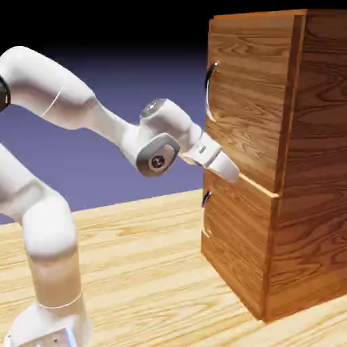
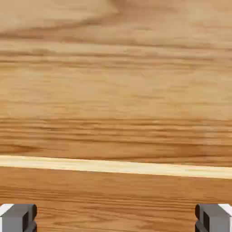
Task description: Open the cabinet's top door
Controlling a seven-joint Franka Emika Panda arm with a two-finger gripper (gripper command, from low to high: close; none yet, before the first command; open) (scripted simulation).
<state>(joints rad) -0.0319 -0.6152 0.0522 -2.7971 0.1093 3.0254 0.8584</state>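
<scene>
In the exterior view's upper right, we are seeing the top door (image 1: 251, 101) lying closed on the cabinet (image 1: 312, 162), its curved handle (image 1: 209, 91) ungrasped. Below it, the lower door (image 1: 234, 247) is sitting closed too. Near the frame's middle, our gripper (image 2: 116, 218) is hovering before the seam, fingers standing wide with nothing between them. We are judging the task barely begun: gripping the handle and swinging the door are both remaining.
</scene>
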